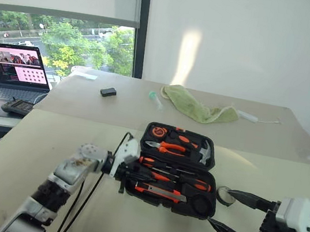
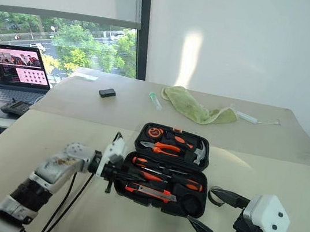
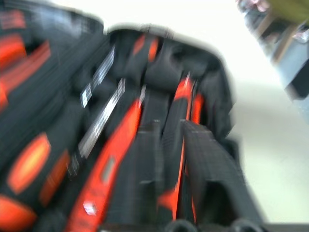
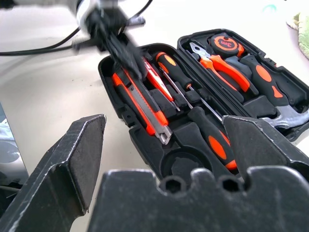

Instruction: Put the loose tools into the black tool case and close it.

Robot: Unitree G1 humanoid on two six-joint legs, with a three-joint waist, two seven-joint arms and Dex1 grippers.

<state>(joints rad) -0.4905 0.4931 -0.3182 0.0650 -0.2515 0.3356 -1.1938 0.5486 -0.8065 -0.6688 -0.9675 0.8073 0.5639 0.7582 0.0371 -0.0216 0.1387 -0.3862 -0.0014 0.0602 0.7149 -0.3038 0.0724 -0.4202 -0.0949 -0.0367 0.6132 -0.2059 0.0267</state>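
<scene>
The black tool case (image 1: 157, 201) lies open in the middle of the table. In its near half sit two screwdrivers (image 1: 191, 183), a slim orange tool (image 4: 150, 73) and the utility knife (image 1: 158, 191); its round recess (image 4: 181, 162) is empty. The small dark tape roll (image 1: 225, 195) lies on the table just right of the case. My left gripper (image 1: 128, 175) is partly open, its tips down in the case's left end on either side of the utility knife; whether it pinches anything I cannot tell. My right gripper (image 1: 220, 207) stands wide open beside the case's right end, its upper finger next to the tape roll.
Pliers (image 1: 165, 147) and a hammer (image 1: 205, 152) fill the raised lid. On the far table lie a green cloth (image 1: 197, 108), a small black box (image 1: 108, 91) and a small tube (image 1: 156, 97). A laptop (image 1: 13, 71) stands at the far left.
</scene>
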